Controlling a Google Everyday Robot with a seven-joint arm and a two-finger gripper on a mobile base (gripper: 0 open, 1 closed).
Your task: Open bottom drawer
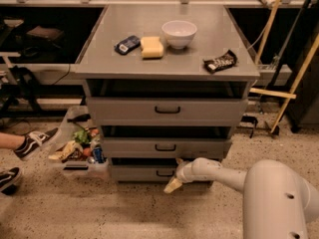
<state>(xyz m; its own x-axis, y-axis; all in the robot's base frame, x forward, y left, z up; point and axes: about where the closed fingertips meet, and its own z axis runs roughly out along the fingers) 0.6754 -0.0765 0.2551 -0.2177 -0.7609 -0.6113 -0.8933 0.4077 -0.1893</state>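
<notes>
Claw (173, 184) at bottom drawer (134, 174), lower centre of frame
Arm reaches low so claw sits just below-right of handle (163, 173), probably for a pull. Claw is open. Drawer looks shut.

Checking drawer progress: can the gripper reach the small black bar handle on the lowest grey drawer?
Probably yes: the gripper hangs just below the black bar handle of the bottom grey drawer, nothing between them.

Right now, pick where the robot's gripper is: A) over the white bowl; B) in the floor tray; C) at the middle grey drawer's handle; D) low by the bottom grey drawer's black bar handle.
D: the gripper sits just below and right of the black bar handle on the bottom grey drawer.
</notes>
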